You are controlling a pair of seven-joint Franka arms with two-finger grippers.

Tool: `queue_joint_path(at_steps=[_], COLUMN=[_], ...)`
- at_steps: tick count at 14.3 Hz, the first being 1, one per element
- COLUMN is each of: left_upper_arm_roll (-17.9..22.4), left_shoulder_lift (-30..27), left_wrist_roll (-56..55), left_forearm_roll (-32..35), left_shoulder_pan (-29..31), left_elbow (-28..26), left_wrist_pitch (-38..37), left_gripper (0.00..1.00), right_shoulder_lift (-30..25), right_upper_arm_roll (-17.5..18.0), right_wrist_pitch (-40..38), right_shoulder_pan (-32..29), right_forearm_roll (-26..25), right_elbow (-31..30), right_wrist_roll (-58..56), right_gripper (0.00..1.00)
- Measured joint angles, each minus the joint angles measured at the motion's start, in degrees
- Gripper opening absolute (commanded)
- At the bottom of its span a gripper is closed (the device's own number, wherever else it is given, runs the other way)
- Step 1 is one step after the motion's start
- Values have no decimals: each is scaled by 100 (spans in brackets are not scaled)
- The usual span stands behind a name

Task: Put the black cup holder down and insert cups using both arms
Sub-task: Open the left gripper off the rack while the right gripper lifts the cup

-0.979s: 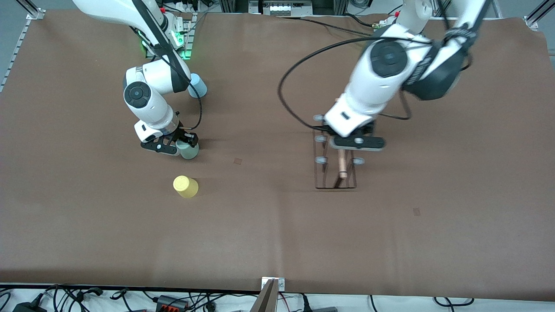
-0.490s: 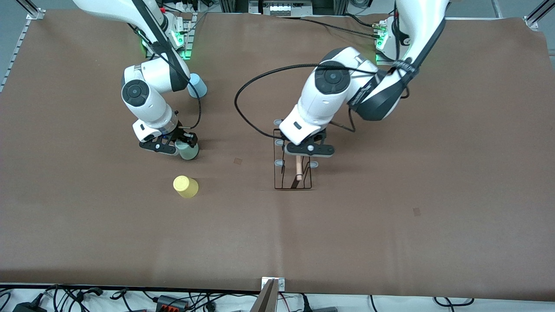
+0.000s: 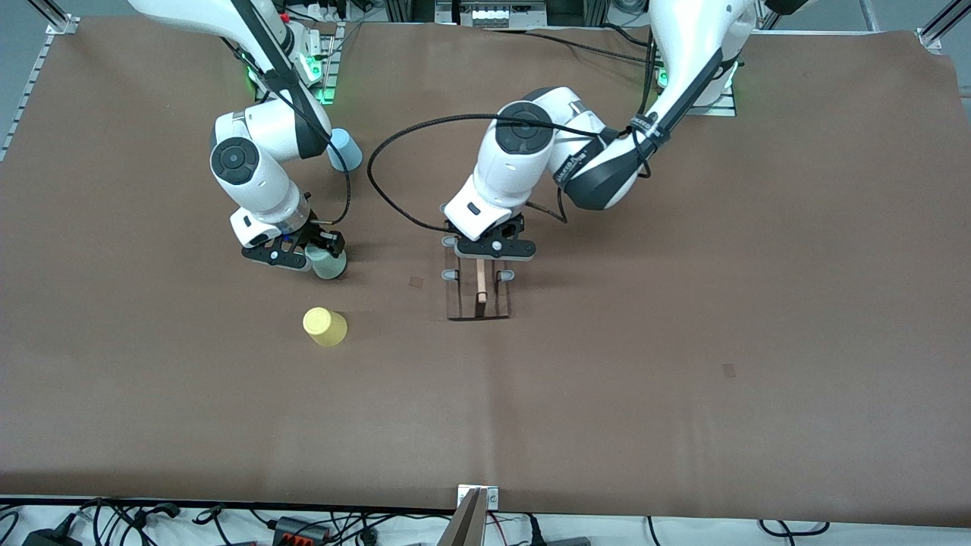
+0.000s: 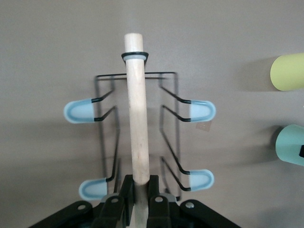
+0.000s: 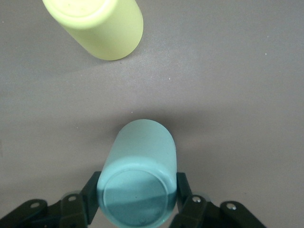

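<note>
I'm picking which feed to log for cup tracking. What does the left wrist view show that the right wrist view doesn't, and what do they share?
Only the left wrist view shows the cup holder, its wooden handle clamped in the left gripper, and four pale-tipped pegs.

Only the right wrist view shows the right gripper shut on the mint cup.

Both show the mint cup and the yellow cup on the brown table; the left wrist view catches only their edges. Neither shows the blue cup.

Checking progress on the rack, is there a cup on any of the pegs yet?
No, the black cup holder shows only bare pale-tipped pegs.
</note>
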Motion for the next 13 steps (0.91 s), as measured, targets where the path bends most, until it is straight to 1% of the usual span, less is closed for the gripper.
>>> queue_joint_path(at_steps=[1,2,6,8,10,13], left_upper_arm_roll=[3,10,22,33,56,78], left_shoulder_lift=[-1,-1,-1,-15,-91,-472], left_wrist_roll=[-10,-12,-12,-12,28,608], left_forearm_roll=[93,160,464,510,523,534], left_shoulder_pan=[-1,0,2,31,133,543], left_elbow=[12,45,81,102,202,302], left_wrist_pitch=[0,0,-11,-53,-393,-1318], left_gripper=[61,100,100,100,100,100], right_shoulder_lift=[-19,-43,-70,-133,-384,-1049], right_upper_arm_roll=[-3,-9,-20,-24,-35,-30], right_wrist_pitch=[-55,-84,-125,-241,-694,-1566], right_shoulder_pan=[0,0,0,0,-1,2], right_forearm_roll=[0,0,0,0,0,2], right_elbow=[0,0,1,11,62,133], right_wrist_roll=[0,0,-4,-5,7,86], right_gripper=[16,17,17,17,17,17])
